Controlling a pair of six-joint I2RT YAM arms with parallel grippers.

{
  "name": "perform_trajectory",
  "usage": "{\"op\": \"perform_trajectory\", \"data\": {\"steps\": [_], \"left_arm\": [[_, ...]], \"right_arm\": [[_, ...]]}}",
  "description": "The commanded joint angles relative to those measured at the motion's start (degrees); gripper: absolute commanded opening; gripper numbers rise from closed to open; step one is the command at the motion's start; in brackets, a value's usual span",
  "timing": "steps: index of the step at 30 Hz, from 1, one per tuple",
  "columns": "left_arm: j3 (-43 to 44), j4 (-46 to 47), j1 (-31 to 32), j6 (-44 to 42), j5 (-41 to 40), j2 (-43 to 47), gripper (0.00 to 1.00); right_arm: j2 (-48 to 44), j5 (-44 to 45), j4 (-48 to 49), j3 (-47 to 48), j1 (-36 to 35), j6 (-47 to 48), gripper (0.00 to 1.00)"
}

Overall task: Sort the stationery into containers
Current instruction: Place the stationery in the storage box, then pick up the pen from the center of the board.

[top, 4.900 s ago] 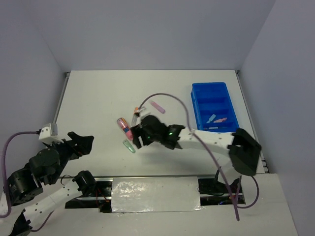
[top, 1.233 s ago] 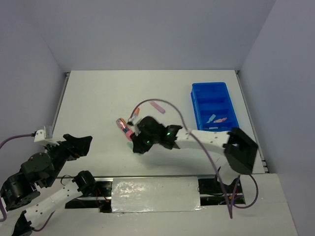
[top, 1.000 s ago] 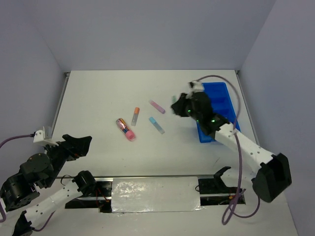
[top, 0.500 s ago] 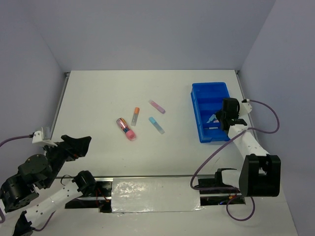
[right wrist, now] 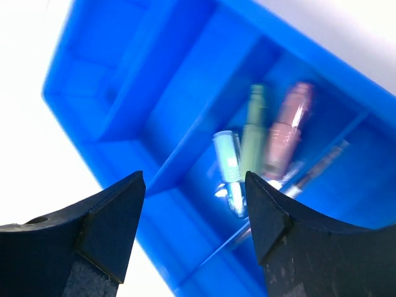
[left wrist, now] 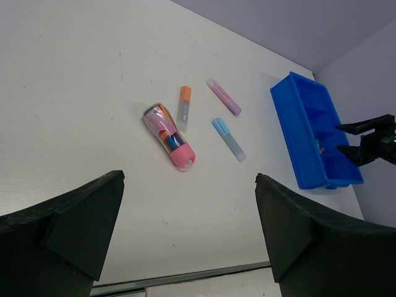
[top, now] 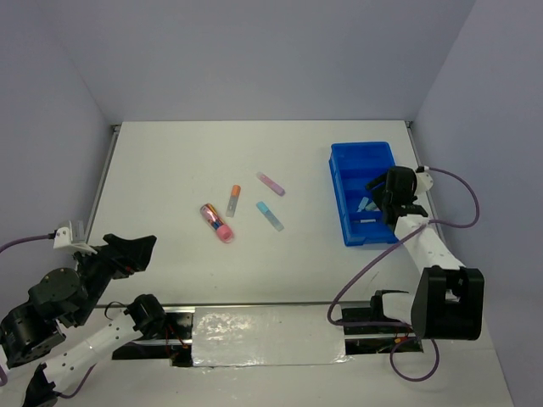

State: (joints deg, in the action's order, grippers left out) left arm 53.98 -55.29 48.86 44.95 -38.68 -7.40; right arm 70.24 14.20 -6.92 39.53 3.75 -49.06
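Note:
The blue four-compartment tray (top: 352, 154) stands at the right. My right gripper (top: 383, 197) hangs open and empty over its near compartments. In the right wrist view my gripper (right wrist: 193, 176) is above a compartment holding a pale blue marker (right wrist: 229, 166), a green marker (right wrist: 252, 133) and a pink marker (right wrist: 286, 131). On the table lie a stubby pink piece (top: 217, 222), an orange-capped marker (top: 232, 200), a lilac marker (top: 271, 183) and a blue marker (top: 270, 215). My left gripper (top: 136, 249) is open and empty at the near left, well short of them.
The left wrist view shows the same loose pieces: the pink piece (left wrist: 169, 137), the orange-capped marker (left wrist: 184, 108), the lilac marker (left wrist: 224, 104), the blue marker (left wrist: 229, 139), and the tray (left wrist: 301, 148). Grey walls close in the table on three sides.
My right arm swung from the middle of the table to the tray. The green marker that lay near the pink piece has left the table. The left arm hardly moved.

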Motion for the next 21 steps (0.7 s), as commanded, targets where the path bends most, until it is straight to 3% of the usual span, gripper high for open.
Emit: {"op": "perform_trajectory", "data": {"steps": [1,4,6,7,9,11,16,21], "left_arm": [[-0.2,2.0,0.3,-1.2,0.0,0.7,0.99],[-0.3,1.9,0.3,-0.9,-0.1,0.5,0.99],[0.0,1.6,0.3,-0.6,-0.5,0.2,0.99],[0.0,1.3,0.2,-0.3,-0.7,-0.2,0.99],[0.1,1.1,0.3,-0.2,-0.9,-0.7,0.99],[0.2,1.0,0.3,-0.2,-0.8,-1.5,0.99],[0.3,1.1,0.3,-0.4,-0.6,-2.1,0.99],[0.2,1.1,0.3,-0.5,-0.6,-2.0,0.99]], "right_arm": [[-5.8,-4.3,6.1,1.3,-1.6,5.4,0.73],[-8.8,-12.1,12.0,2.0,-10.2,16.8,0.78],[-6.8,-13.7,8.9,6.6,-16.3,26.5,0.81],[-5.4,-12.1,6.9,8.4,-23.4,29.7,0.81],[0.5,-6.1,-0.1,13.5,-29.9,36.4,0.81],[8.3,-11.8,-4.7,17.9,-35.4,41.6,0.82],[25.7,-8.5,-14.4,30.8,-41.7,44.8,0.83],[37.8,-11.8,-15.8,37.0,-44.0,45.9,0.81]]}}
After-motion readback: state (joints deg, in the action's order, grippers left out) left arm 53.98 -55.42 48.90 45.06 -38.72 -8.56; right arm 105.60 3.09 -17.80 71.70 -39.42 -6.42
